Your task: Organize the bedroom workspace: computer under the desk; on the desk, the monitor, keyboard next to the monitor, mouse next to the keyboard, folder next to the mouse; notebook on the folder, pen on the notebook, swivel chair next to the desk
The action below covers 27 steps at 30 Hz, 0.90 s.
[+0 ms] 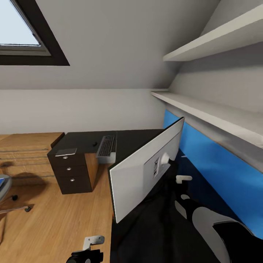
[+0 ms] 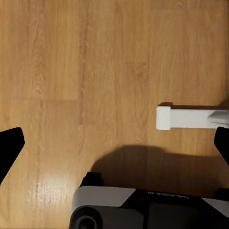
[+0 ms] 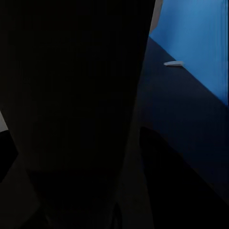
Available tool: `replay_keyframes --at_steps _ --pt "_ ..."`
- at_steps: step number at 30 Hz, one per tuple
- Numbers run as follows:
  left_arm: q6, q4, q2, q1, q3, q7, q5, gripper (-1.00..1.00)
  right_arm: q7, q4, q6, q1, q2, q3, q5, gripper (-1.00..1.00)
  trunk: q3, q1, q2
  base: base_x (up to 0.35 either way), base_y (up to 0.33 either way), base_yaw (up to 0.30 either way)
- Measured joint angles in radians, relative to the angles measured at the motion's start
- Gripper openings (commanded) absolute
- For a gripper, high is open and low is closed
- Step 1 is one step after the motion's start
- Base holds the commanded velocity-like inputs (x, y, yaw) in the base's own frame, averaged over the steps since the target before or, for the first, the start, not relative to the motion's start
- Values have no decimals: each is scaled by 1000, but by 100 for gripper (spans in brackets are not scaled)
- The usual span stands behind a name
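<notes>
The monitor (image 1: 142, 171) stands tilted on the black desk (image 1: 137, 140), its pale back toward me; the blue back panel (image 1: 204, 160) is behind it. My right arm (image 1: 219, 226) reaches in behind the monitor, whose dark surface (image 3: 71, 95) fills most of the right wrist view; the gripper's grip is hidden. A pale pen (image 3: 172, 63) lies on the desk by the blue panel. The keyboard (image 1: 106, 146) and mouse (image 1: 95, 143) lie on the black desk top, the notebook (image 1: 66, 151) on a black drawer cabinet. The swivel chair (image 1: 4, 186) shows at the left edge. My left gripper (image 2: 114, 143) hangs open over the wooden floor.
The black cabinet with round silver knobs (image 1: 71, 171) adjoins the desk's far end. White shelves (image 1: 204, 106) run along the wall above the blue panel. A white desk leg (image 2: 183, 118) lies near my left gripper. A skylight (image 1: 22, 33) is in the sloped ceiling.
</notes>
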Motion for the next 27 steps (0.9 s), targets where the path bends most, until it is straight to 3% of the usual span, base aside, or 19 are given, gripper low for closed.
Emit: replay_keyframes --at_steps 8,27 --pt "0 0 0 0 0 0 0 100 0 1 0 0 1 0 -1 -100 5 0 0 0 0 -138" --pt "0 1 0 0 -3 0 -1 100 0 0 -1 0 2 5 5 -100 6 0 0 0 0 -6"
